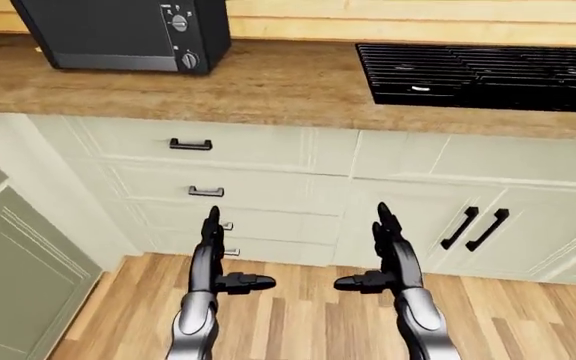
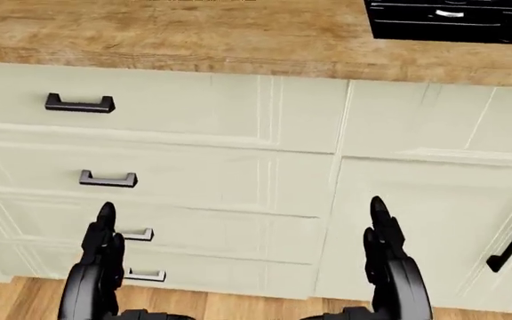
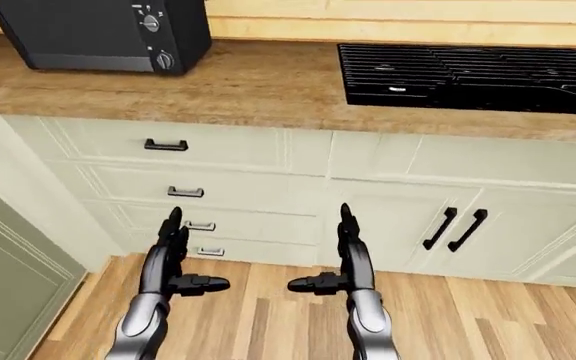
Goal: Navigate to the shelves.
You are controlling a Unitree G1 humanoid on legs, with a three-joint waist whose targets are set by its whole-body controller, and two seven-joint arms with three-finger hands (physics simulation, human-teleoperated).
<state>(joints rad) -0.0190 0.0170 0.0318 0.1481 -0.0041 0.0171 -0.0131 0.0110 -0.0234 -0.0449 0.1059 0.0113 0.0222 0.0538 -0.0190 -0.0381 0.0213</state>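
No shelves show in any view. I face a kitchen counter with a wooden top point(image 1: 268, 82) and pale green cabinets below. My left hand point(image 1: 220, 251) and right hand point(image 1: 380, 251) are both held out low over the wooden floor, fingers straight and open, thumbs pointing inward, holding nothing. In the head view the fingers and upper part of the left hand show against the drawer fronts and those of the right hand against a cabinet door.
A black microwave point(image 1: 118, 34) stands on the counter at top left. A black stove top point(image 1: 483, 75) is set in at top right. Drawers with black handles point(image 1: 190, 145) are ahead, double doors point(image 1: 473, 229) to the right. A darker green cabinet point(image 1: 8, 277) juts in at left.
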